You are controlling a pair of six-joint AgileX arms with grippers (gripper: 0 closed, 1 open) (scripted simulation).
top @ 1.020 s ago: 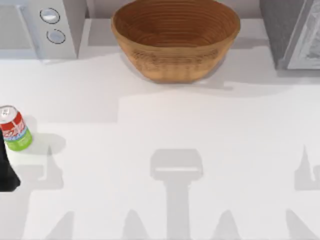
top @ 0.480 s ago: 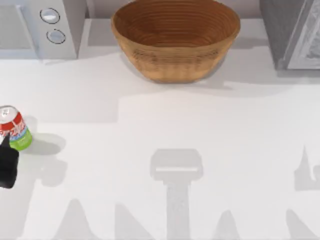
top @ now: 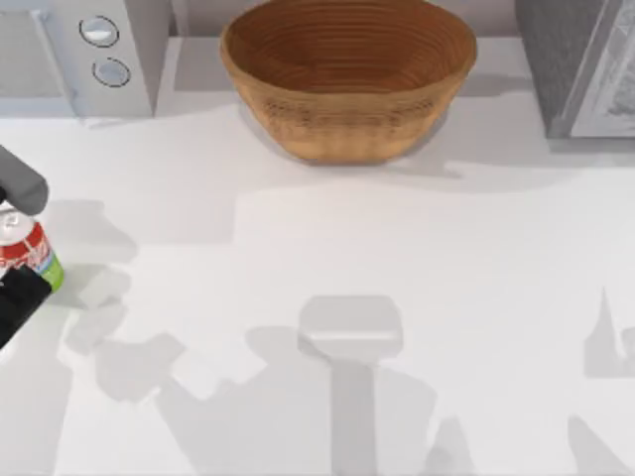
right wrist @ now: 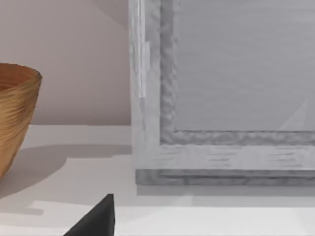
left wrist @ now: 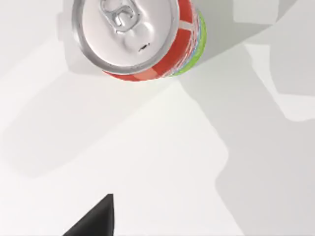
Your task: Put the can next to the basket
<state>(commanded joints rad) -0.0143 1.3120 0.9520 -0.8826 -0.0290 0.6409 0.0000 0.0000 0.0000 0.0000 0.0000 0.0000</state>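
— White worktop [top: 397, 258] all over, crossed with grey shadows, and a pale wall behind it. What stands on it?

— At the back middle, the basket [top: 347, 74], round and woven. At the back left corner, a white appliance with two round knobs [top: 89, 50]. At the back right, a grey cabinet [top: 580, 64]; the right wrist view shows its framed front [right wrist: 221, 93] close up, with the basket's rim [right wrist: 17, 113] off to one side.

— And the can [top: 25, 253]?

— Upright at the far left edge of the worktop, well apart from the basket. The left wrist view looks straight down on its silver top [left wrist: 125, 32].

— Anything in the way?

— The worktop between can and basket lies bare. The left hand [top: 15, 243] sits at the can, dark parts on either side of it; whether it has clenched I cannot tell.
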